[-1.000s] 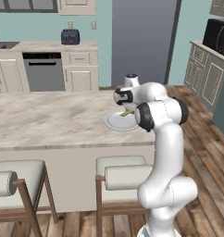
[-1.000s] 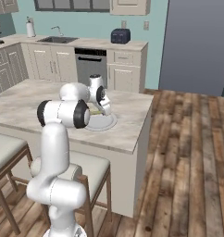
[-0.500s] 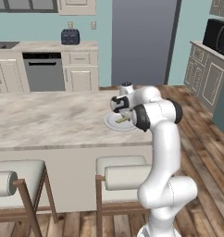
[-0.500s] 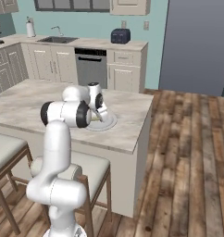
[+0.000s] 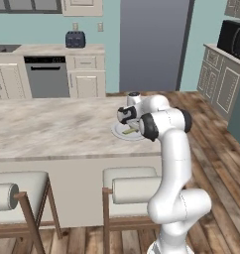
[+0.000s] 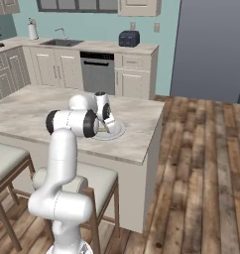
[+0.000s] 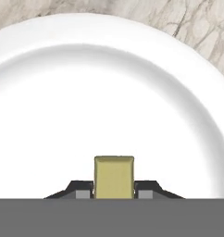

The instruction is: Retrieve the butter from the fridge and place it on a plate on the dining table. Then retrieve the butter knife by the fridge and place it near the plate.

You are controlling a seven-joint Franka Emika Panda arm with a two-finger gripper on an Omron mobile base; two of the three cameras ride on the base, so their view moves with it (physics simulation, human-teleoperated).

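My gripper is shut on the butter, a yellow-olive stick whose end stands up between the two dark fingertips. It hangs just over the middle of the round white plate. From the base, the plate lies near the right end of the marbled dining table, and the butter sits low on it under my gripper. From the other side, my gripper is over the plate. The butter knife is out of view.
The tall grey door stands behind the table. Cabinets, a dishwasher and a toaster line the back wall. Two stools stand at the table's near edge. Wooden floor lies open to the right.
The hand has come down with the butter from above the plate to just over its surface. Plate and base have stayed put.
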